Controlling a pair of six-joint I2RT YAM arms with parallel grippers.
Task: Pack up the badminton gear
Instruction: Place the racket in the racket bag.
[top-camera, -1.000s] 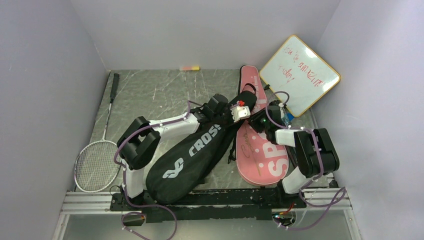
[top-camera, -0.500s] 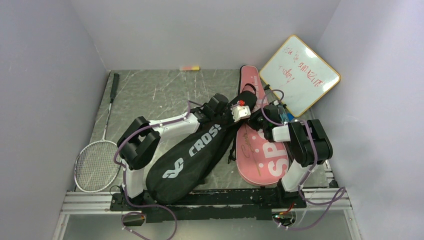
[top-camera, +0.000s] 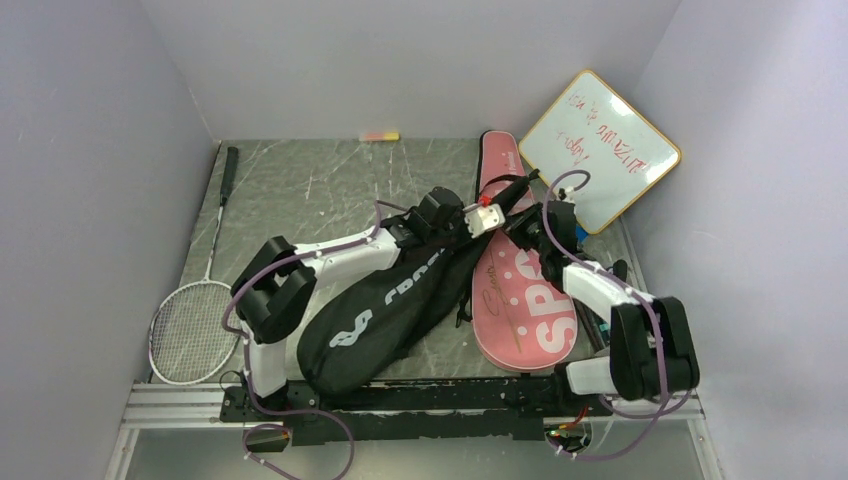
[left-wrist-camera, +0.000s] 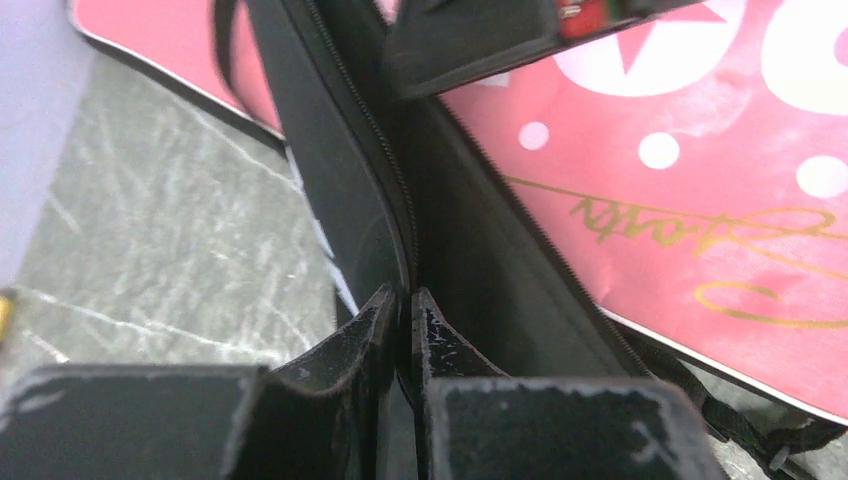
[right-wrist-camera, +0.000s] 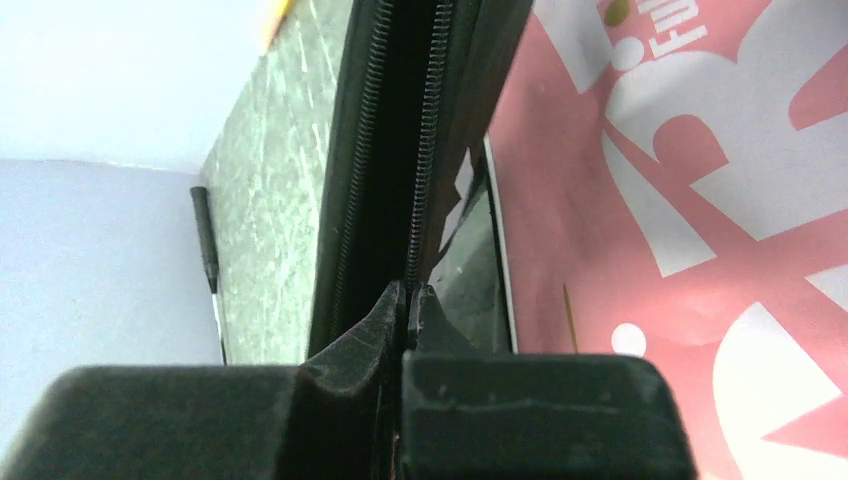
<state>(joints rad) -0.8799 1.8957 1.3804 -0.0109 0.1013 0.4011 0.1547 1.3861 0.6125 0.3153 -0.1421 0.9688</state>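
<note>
Black "CROSSWAY" racket cover (top-camera: 385, 310): lies slantwise on the table (top-camera: 300, 190). Its broad end is toward the near edge, and its narrow neck is raised and overlaps the pink "SPORT" racket cover (top-camera: 525, 300) beside it.

Left pincer (left-wrist-camera: 405, 300): all but closed, nipping the black cover's edge just beside the zipper (right-wrist-camera: 425, 150) (only a sliver of fabric shows between the tips).

Right pincer (right-wrist-camera: 408, 295): fully closed on the zipper seam of the same cover, from the opposite side.

White-framed racket (top-camera: 190, 330): flat at the far left of the table, well apart from both covers, not yet packed.

Risks, as I judge them:
- Both holds are thin pinches on fabric, so pulling the edges apart could slip one free.
- If I have teeth rather than the pull tab, the zipper will not travel.
- Dragging the neck sideways may shove the pink cover along with it.

Not made out:
- the zipper pull
- whether either cover has anything inside
- shuttlecocks, tube and pink-framed racket (none in view)
- part of the black cover's lettering, which is hidden
</note>
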